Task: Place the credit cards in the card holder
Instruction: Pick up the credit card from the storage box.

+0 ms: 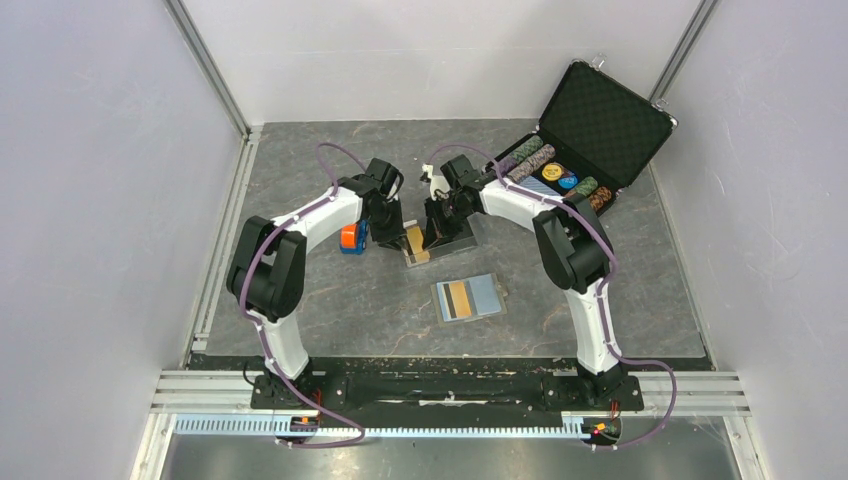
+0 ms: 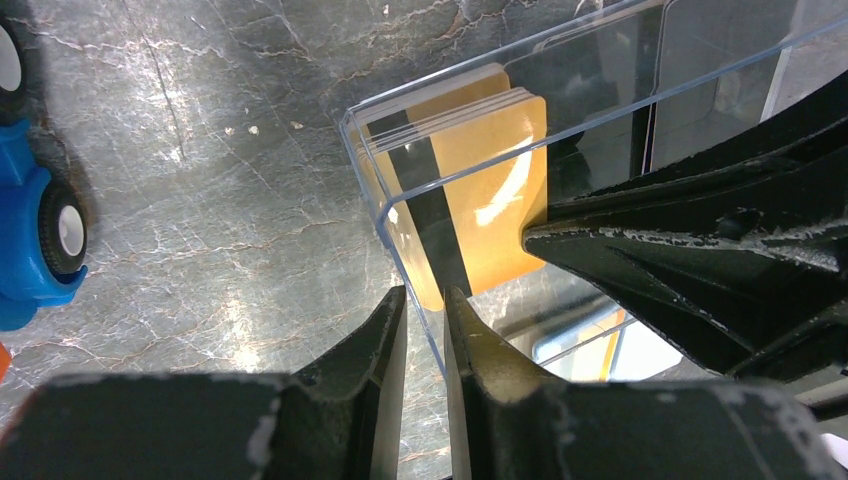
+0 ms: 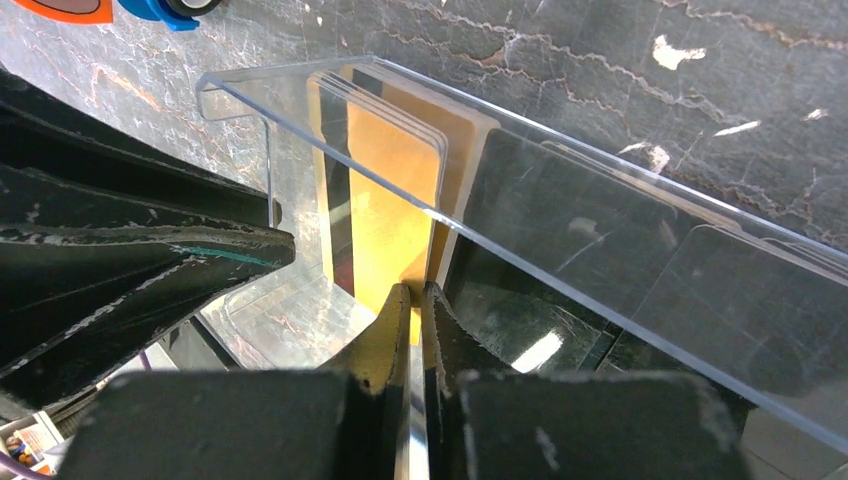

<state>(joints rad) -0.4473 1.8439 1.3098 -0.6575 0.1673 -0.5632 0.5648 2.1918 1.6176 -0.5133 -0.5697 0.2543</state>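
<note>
A clear plastic tray (image 1: pixel 455 243) in mid-table holds a stack of orange-tan credit cards (image 1: pixel 417 244) with a black stripe, standing on edge. They also show in the left wrist view (image 2: pixel 485 180) and the right wrist view (image 3: pixel 395 200). Dark cards (image 3: pixel 560 270) fill the rest of the tray. My left gripper (image 2: pixel 425 302) is closed over the tray's clear wall (image 2: pixel 395 215). My right gripper (image 3: pixel 415 292) is shut on the edge of an orange-tan card inside the tray. The grey card holder (image 1: pixel 485 295) lies open nearer the arms, with an orange-tan card on its pale inside.
A blue and orange toy car (image 1: pixel 351 238) stands just left of my left gripper and also shows in the left wrist view (image 2: pixel 40 230). An open black poker-chip briefcase (image 1: pixel 590 130) stands at the back right. Metal rails run along the table's left and near edges.
</note>
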